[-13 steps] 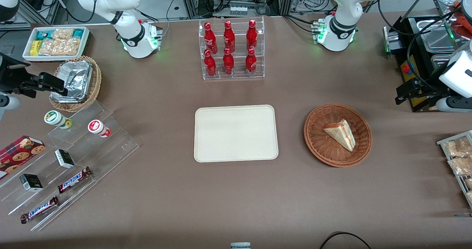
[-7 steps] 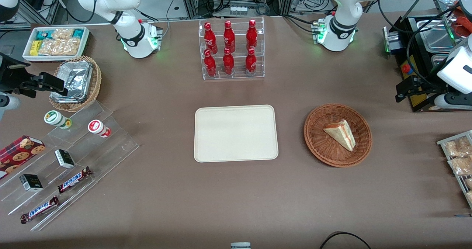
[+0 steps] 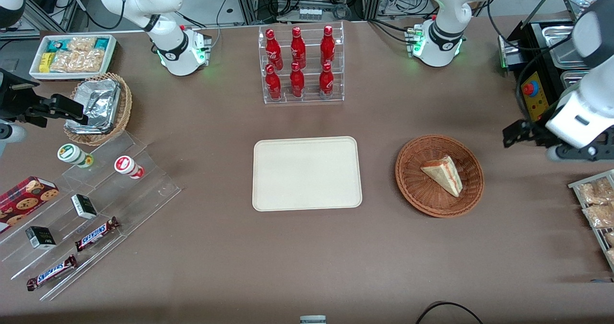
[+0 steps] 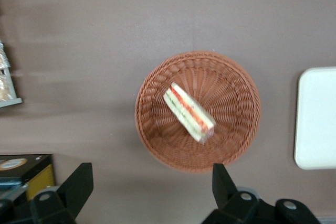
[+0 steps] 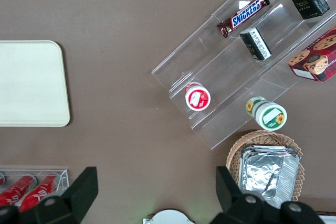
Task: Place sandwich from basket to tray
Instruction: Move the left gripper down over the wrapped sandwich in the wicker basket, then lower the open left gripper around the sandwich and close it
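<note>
The sandwich point(image 3: 443, 174) point(image 4: 189, 112), a pale bread wedge with red and green filling, lies in the round reddish-brown basket point(image 3: 412, 180) point(image 4: 239, 129). The cream tray point(image 3: 307, 174) point(image 4: 316, 119) sits flat beside the basket, toward the parked arm's end, with nothing on it. My left gripper point(image 3: 512, 134) point(image 4: 149, 179) hangs high above the table next to the basket, toward the working arm's end. It is open, with nothing between its black fingers point(image 4: 79, 184).
A clear rack of red bottles point(image 3: 301, 65) stands farther from the front camera than the tray. A black control box point(image 3: 535, 93) and metal pans stand by the working arm. Snack packets on a rack point(image 3: 595, 204) lie at that table end.
The left arm has swung toward the basket and nearer the front camera; its gripper now hangs closer to the basket rim. Sandwich, basket and tray have not moved.
</note>
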`<state>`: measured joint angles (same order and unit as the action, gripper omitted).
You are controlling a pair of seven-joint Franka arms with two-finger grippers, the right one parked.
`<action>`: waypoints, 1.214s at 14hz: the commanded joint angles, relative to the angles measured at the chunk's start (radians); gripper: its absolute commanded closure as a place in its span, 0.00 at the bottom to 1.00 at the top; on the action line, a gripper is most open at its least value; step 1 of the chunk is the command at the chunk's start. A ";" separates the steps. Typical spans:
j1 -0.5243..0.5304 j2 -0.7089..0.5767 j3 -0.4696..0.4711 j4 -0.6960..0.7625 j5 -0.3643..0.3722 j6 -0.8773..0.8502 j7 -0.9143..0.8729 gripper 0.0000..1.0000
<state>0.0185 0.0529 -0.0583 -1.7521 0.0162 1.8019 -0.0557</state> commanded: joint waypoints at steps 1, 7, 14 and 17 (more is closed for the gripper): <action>-0.029 0.005 0.002 -0.125 0.021 0.147 -0.161 0.00; -0.061 0.030 -0.001 -0.371 0.021 0.466 -0.485 0.00; -0.143 0.123 -0.001 -0.464 0.018 0.663 -0.814 0.00; -0.143 0.154 0.000 -0.474 0.021 0.665 -0.813 0.00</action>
<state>-0.1211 0.1945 -0.0628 -2.2148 0.0175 2.4447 -0.8417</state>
